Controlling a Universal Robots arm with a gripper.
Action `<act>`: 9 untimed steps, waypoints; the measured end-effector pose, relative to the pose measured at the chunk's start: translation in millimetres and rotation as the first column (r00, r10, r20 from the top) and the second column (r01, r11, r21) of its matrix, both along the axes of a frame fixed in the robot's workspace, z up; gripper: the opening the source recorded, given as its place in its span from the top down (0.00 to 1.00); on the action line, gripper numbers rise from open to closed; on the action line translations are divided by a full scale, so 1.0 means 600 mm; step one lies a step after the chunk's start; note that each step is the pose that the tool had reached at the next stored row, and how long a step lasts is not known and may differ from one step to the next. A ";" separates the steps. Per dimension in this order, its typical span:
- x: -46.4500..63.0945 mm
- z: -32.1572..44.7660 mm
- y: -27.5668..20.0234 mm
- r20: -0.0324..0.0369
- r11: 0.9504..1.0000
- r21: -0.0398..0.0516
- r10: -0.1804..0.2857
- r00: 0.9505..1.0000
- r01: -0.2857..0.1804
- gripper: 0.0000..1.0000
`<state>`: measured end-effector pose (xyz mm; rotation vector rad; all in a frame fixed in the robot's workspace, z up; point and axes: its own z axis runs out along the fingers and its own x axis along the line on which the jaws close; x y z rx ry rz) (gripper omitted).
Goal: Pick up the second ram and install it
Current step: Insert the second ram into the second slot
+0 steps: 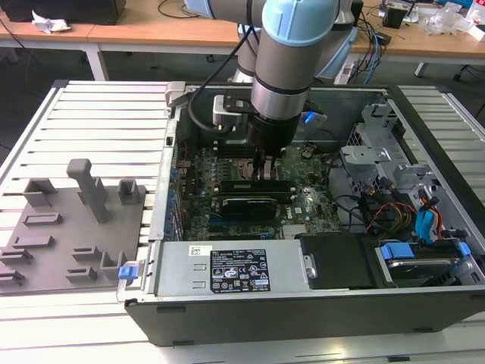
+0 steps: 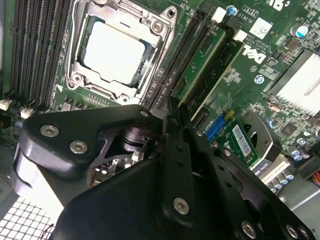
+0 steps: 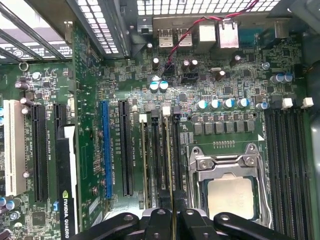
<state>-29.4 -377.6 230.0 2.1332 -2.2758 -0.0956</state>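
Second ram (image 3: 171, 165) stands on edge in the memory slot just beside the processor socket (image 3: 232, 195). Its middle is pinched between the two fingers of the tool (image 3: 175, 215), so we read the tool as clenched on the stick. Whether it is fully seated we cannot tell.

We think the main risk is uneven pressure. The grip is near the middle, so a tilted push could drive one end home while the other end, by its white clip (image 3: 166, 111), rides high. If the stick's lower edge is off the slot's line, force would bend the thin green board rather than seat it. A clip that is not swung open would block it too, and we cannot make out how that clip stands. Room is tight: another stick (image 3: 144, 165) sits in a slot close by on one side, with the socket's metal frame on the other, so a sideways slip of the fingers could knock either.

In the exterior view the arm drops almost straight down into the open computer case (image 1: 303, 299), wrist vertical. The tool (image 1: 267, 165) is low over the middle of the board. The grey tray (image 1: 76, 227) lies well apart on the counter (image 1: 98, 114).
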 end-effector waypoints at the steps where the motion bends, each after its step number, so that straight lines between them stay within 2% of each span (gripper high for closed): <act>1: -0.001 -0.001 0.0001 0.000 1.000 0.000 0.000 1.000 0.000 0.87; 9: 0.001 -0.006 0.0002 0.000 1.000 -0.001 0.000 1.000 0.000 0.87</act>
